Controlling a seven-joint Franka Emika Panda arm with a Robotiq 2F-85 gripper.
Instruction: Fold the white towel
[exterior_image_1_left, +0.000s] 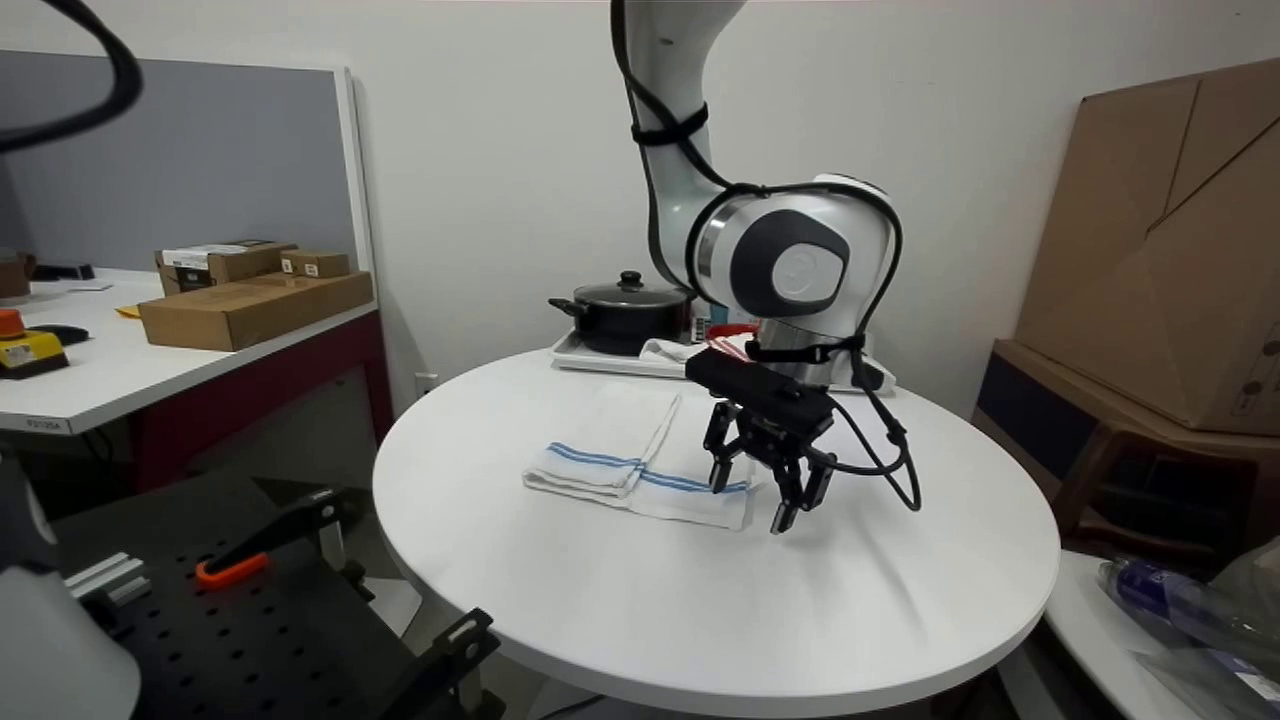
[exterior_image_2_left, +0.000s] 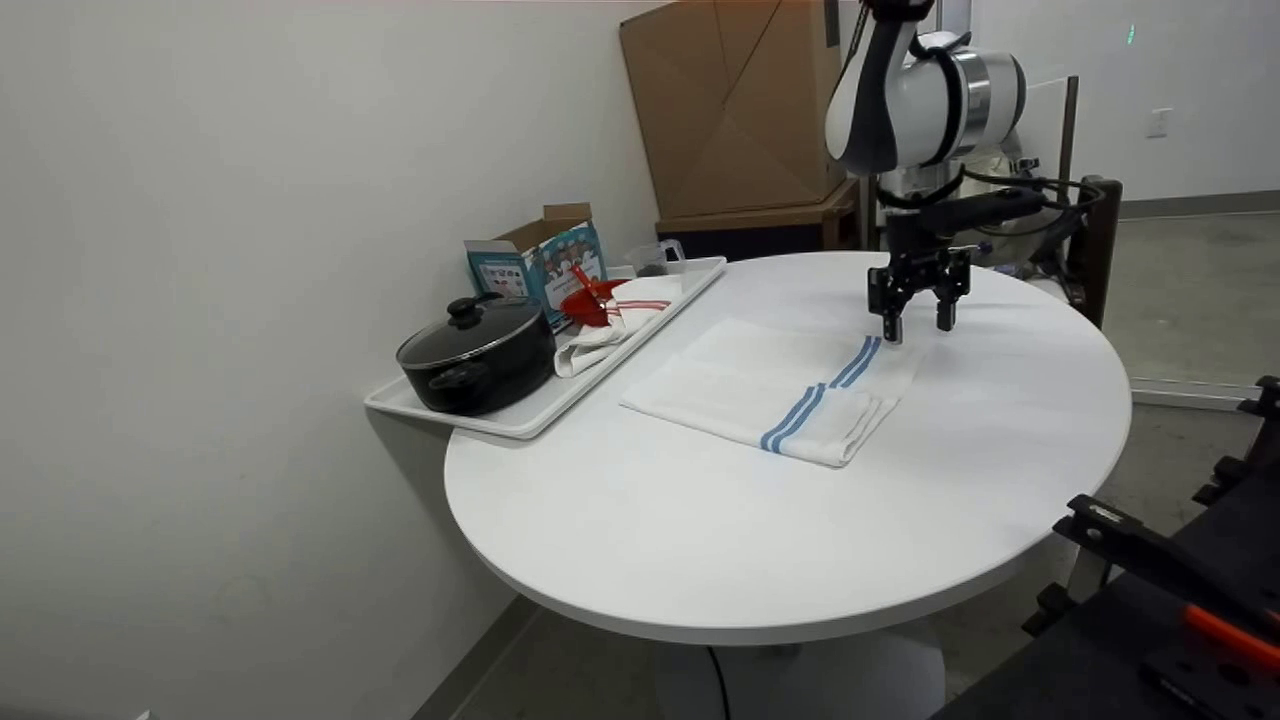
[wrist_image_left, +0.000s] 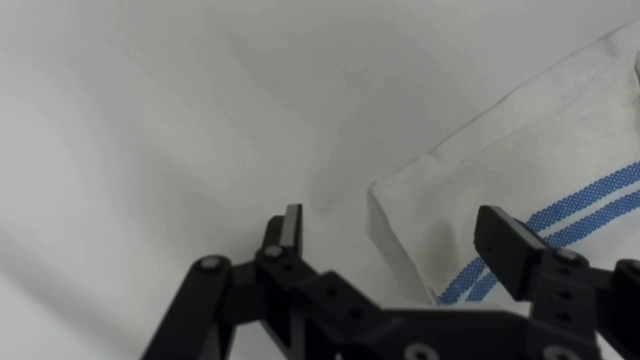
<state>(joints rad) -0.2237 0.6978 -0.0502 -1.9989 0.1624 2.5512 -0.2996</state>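
Observation:
The white towel with blue stripes (exterior_image_1_left: 590, 470) lies flat on the round white table, and also shows in an exterior view (exterior_image_2_left: 760, 390). One side of it is folded over in layers; the other side lies thinner and flatter. My gripper (exterior_image_1_left: 750, 505) points down at the thinner side, and shows there too in an exterior view (exterior_image_2_left: 919, 332). In the wrist view the gripper (wrist_image_left: 390, 215) is open with nothing between its fingers. One finger is over the towel (wrist_image_left: 505, 175) by the stripes, the other over bare table past its edge. A towel corner lies between and beyond the fingertips.
A white tray (exterior_image_2_left: 540, 418) at the table's wall side holds a black lidded pot (exterior_image_2_left: 480, 355), a red item (exterior_image_2_left: 590, 303), a box (exterior_image_2_left: 565, 262) and a white cloth with red markings (exterior_image_2_left: 640, 298). The round table's edge (exterior_image_1_left: 760, 700) is near the black perforated platform (exterior_image_1_left: 250, 640).

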